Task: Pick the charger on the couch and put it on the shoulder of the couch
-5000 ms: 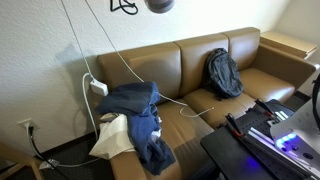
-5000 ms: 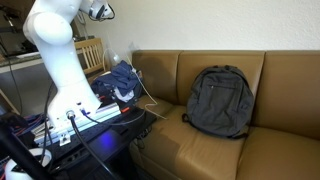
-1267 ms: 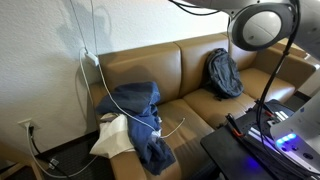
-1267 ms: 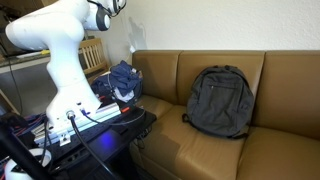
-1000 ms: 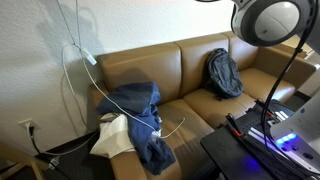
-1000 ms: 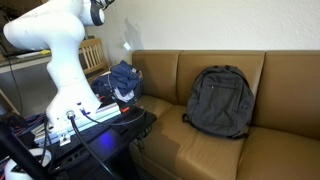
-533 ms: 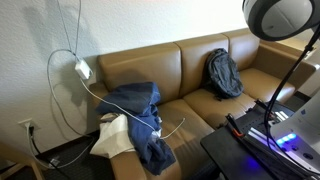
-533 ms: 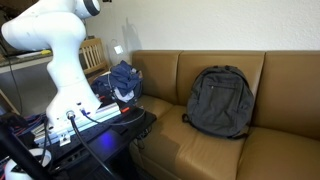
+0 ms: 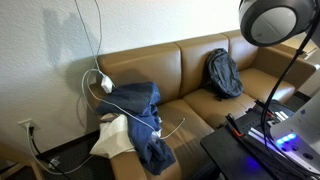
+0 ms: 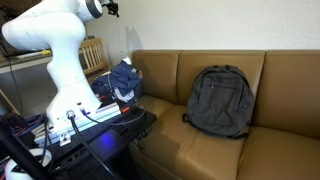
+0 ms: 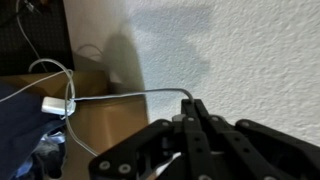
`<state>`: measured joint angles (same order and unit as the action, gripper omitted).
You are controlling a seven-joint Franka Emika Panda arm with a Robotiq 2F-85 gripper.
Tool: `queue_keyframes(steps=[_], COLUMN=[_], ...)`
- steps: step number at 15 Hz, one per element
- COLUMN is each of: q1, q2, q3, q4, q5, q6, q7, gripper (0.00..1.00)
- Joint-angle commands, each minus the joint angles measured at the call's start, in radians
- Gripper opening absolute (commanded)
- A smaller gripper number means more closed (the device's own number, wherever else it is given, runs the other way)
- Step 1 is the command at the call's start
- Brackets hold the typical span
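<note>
Exterior view: charger [image 9: 105, 84] dangles on its cord [image 9: 97, 30] at left centre, level with the shoulder [image 9: 140, 54] of the couch [image 9: 200, 95]. Cannot tell if it touches the leather. Hung by the cord, it probably swings. Blue clothes [image 9: 137, 105] and a white cloth [image 9: 110, 138] are heaped just below; backpack [image 9: 223, 72] right of centre, well apart.

Exterior view: arm [image 10: 55, 45] reaches into upper left; cord too thin to trace.

Wrist view: hand [image 11: 195, 125], bottom centre, pinched tight on the cord. Charger at left edge, beside the clothes; loose loops may snag there.
</note>
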<state>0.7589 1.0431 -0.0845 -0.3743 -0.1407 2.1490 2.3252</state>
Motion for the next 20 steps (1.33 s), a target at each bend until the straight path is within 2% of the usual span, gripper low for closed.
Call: queue_keyframes(steps=[1,2,5,7,8,10,12,20], q1=[-0.037,-0.017,-0.030,-0.043,-0.053,-0.075,-0.095,-0.193], q2=[0.064,0.043,0.054,0.061,0.066,0.157,0.194,0.312], q3=[0.057,0.031,0.043,0.055,0.040,0.040,0.047,0.127], q4=[0.038,0.026,0.002,-0.006,-0.035,0.036,0.035,0.020], q5=[0.077,0.040,0.054,0.071,0.063,0.062,0.067,0.148], q6=[0.037,-0.005,0.031,0.010,-0.055,-0.146,-0.240,-0.582], q7=[0.091,0.045,0.082,0.107,0.138,0.148,0.158,0.134], gripper=[0.01,0.04,0.04,0.01,0.01,0.01,0.01,0.01])
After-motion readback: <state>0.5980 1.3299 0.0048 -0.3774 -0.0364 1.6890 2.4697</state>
